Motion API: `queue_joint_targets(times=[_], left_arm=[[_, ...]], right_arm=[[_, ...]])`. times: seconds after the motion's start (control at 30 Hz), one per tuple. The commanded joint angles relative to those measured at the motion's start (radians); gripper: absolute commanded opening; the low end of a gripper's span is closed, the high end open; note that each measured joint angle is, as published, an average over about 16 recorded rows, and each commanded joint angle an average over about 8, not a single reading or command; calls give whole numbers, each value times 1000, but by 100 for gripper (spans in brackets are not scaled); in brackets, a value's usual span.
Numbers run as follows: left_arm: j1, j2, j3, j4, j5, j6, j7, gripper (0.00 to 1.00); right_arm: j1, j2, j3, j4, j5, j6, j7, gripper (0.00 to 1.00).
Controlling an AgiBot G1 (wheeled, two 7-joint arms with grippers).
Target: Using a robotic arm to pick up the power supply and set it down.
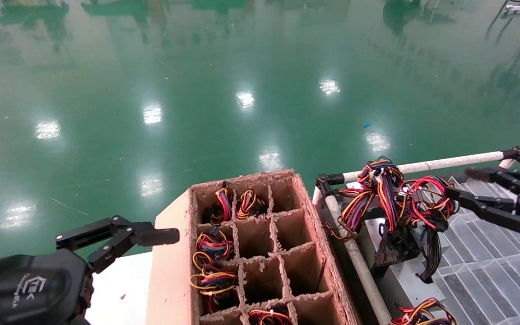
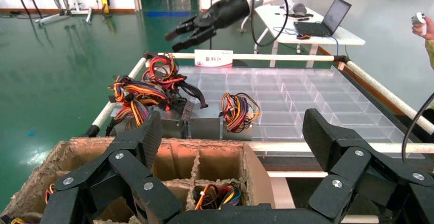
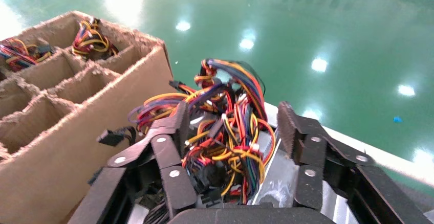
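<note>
The power supply's grey metal box point(image 3: 287, 179) stands at the far left corner of the rack, topped by its red and yellow wire bundle point(image 1: 428, 198) point(image 3: 225, 142). My right gripper point(image 1: 459, 183) point(image 3: 233, 129) is open. Its two black fingers point(image 3: 180, 127) are above and to the right of that bundle without closing on it. From the left wrist view the right gripper point(image 2: 171, 41) hangs above and beyond the bundles. My left gripper point(image 2: 233, 132) is open and empty. It hovers over the near left edge of the cardboard box, with one finger point(image 1: 160, 235) showing in the head view.
A cardboard box point(image 1: 316, 234) with divider cells holds several wire bundles and stands between the arms. More power supplies, one with a purple-orange-yellow bundle point(image 1: 377, 185), crowd the rack beside the white pipe rail point(image 1: 445, 161). A clear gridded tray point(image 1: 490, 271) fills the rest of the rack.
</note>
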Motion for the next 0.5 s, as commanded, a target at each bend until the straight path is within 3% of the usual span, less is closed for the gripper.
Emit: queue_joint_targets(times=[0.03,0.5], left_arm=[[0,0,0,0,0,0,0,100],[0,0,0,1,0,0,0,100]], right_arm=[[8,13,1,15,2,-11,11,100],[-66,21,72,209,21,-31,92,100]])
